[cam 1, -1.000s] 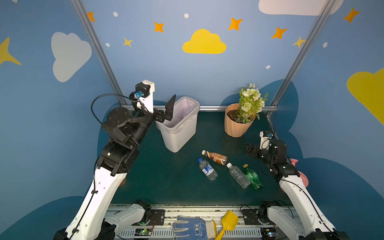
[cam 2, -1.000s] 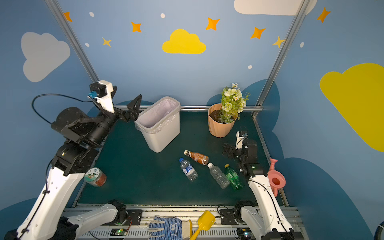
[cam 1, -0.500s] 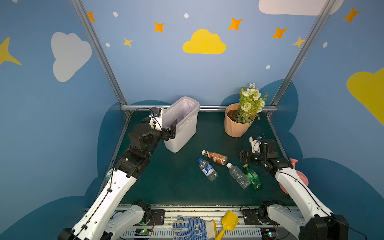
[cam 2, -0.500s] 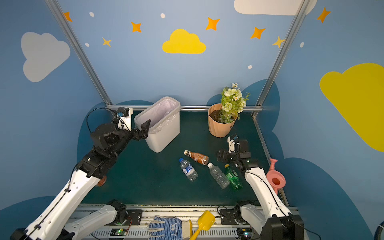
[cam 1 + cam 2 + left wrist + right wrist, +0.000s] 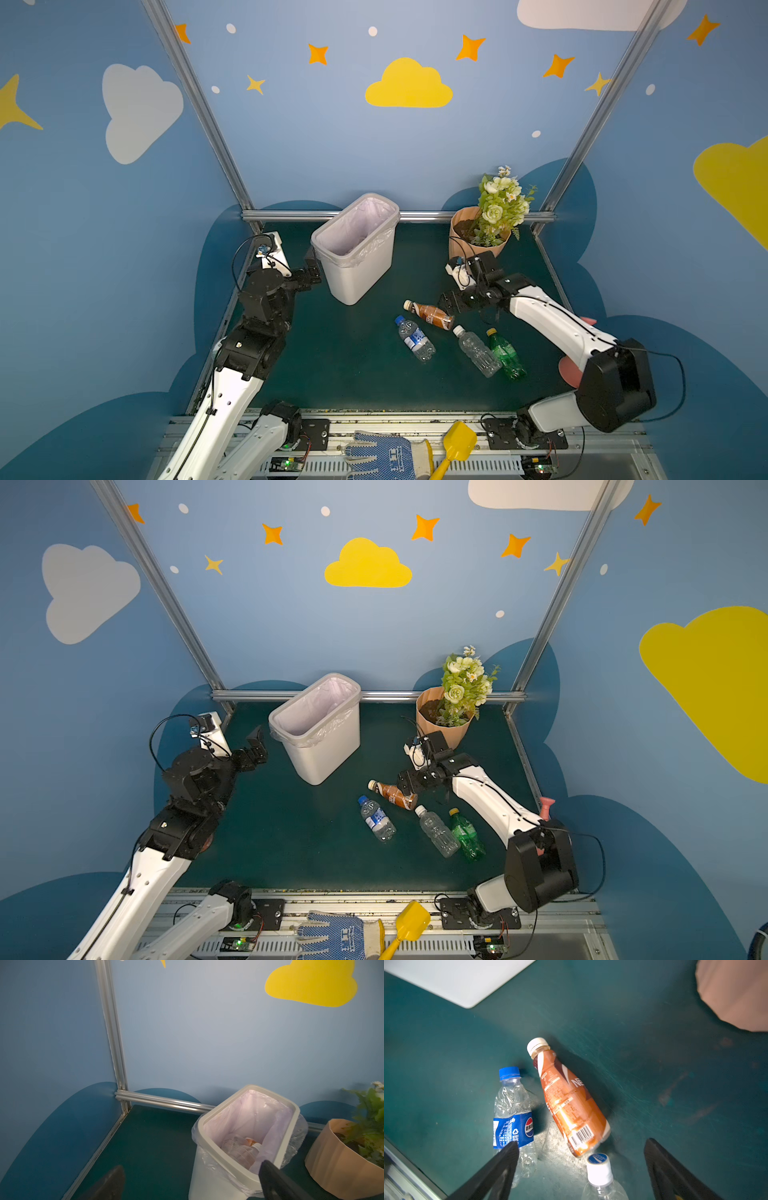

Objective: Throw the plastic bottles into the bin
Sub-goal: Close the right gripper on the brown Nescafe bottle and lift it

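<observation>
The white bin [image 5: 353, 257] with its bag liner stands at the back of the green mat. In the left wrist view, clear bottles [image 5: 241, 1151] lie inside the bin [image 5: 226, 1169]. Several more bottles lie on the mat: a brown-labelled one [image 5: 432, 316], a clear blue-capped one [image 5: 415, 338], a clear white-capped one [image 5: 476, 351] and a green one [image 5: 505, 353]. My right gripper [image 5: 580, 1144] is open just above the base of the brown bottle [image 5: 569, 1101], touching nothing. My left gripper [image 5: 311, 266] is open and empty, to the left of the bin and higher than its rim.
A peach flowerpot [image 5: 469, 245] with flowers stands behind my right arm. A pink watering can [image 5: 546, 806] sits at the right edge. A blue glove [image 5: 382, 455] and a yellow shovel [image 5: 457, 444] lie on the front rail.
My left arm has moved from over the bin's rim to the left of the bin. My right gripper has moved left over the brown bottle and its jaws have narrowed slightly.
</observation>
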Controlling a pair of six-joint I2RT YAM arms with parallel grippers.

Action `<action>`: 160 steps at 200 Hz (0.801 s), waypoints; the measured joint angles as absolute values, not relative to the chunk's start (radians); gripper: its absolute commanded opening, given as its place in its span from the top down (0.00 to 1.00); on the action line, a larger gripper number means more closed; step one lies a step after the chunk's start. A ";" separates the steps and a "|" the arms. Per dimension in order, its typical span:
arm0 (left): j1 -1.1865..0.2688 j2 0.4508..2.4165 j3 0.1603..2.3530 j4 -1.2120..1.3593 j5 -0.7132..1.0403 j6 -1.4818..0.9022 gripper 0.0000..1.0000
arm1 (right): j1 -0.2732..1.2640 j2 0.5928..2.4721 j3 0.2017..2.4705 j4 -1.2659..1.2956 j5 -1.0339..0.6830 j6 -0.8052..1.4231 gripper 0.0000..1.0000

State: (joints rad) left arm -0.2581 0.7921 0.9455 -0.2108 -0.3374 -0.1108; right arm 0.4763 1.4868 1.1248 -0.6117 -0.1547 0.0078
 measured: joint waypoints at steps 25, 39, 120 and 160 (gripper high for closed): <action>-0.186 0.780 0.924 -0.242 -0.305 -0.166 0.00 | 0.533 1.602 1.238 -0.704 -0.123 -0.079 0.15; -0.153 0.773 0.923 -0.253 -0.288 -0.186 0.00 | 0.563 1.677 1.312 -0.760 -0.099 -0.118 0.17; -0.073 0.711 0.916 -0.305 -0.227 -0.214 0.00 | 0.638 1.993 1.564 -1.024 0.046 -0.271 0.22; -0.058 0.716 0.915 -0.318 -0.208 -0.205 0.00 | 0.640 2.074 1.627 -1.071 0.096 -0.290 0.27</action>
State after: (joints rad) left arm -0.0578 0.7158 0.9154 -0.3176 -0.2081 -0.2050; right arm 0.6395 2.0735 1.6272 -1.0706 0.0956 -0.2901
